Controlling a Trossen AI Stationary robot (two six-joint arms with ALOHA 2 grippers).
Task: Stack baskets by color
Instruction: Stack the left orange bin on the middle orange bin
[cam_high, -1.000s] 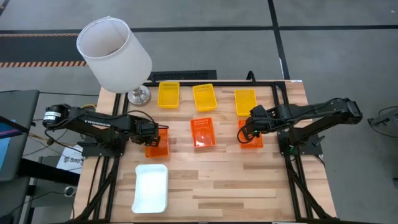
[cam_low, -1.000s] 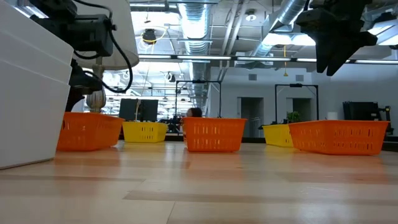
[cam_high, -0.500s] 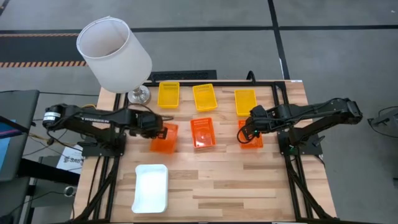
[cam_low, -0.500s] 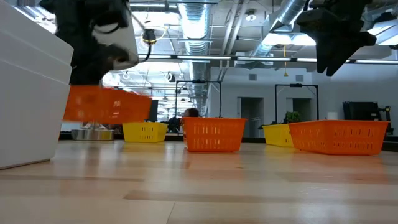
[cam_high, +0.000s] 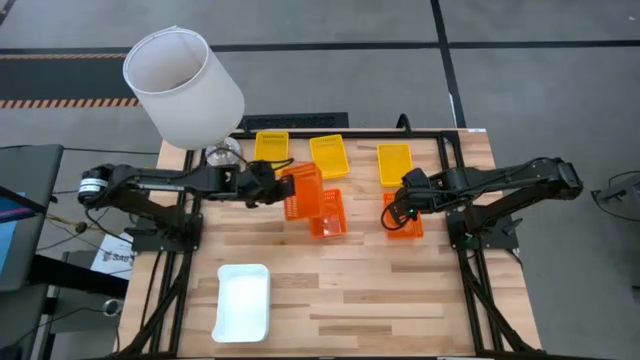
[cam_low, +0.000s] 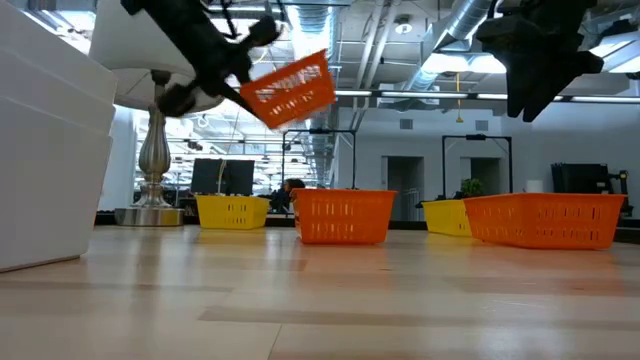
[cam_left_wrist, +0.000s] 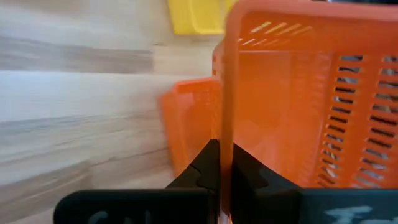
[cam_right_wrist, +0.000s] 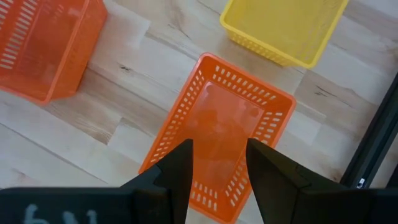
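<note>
A pale wooden tabletop (cam_high: 350, 290) in a workshop with a grey floor carries shallow perforated baskets and a lamp with a big white lampshade (cam_high: 182, 88) at the far left corner. The left pincer (cam_high: 268, 186) is closed tight on the rim of an orange basket (cam_high: 302, 191), held tilted in the air just beside and partly above the middle orange basket (cam_high: 328, 222) resting on the tabletop. The right pincer (cam_high: 396, 213) hovers with fingers partly open over the right orange basket (cam_high: 404, 218), gripping nothing. Three yellow baskets (cam_high: 329, 156) sit in a row along the far edge; a white basket (cam_high: 243, 302) lies near the front left.

Judged risks: the carried basket hangs steeply from a single edge grip, so it may pivot or slip. If lowered at this tilt, a corner could catch the middle basket's rim and push it aside instead of nesting. The yellow row lies near the path.
</note>
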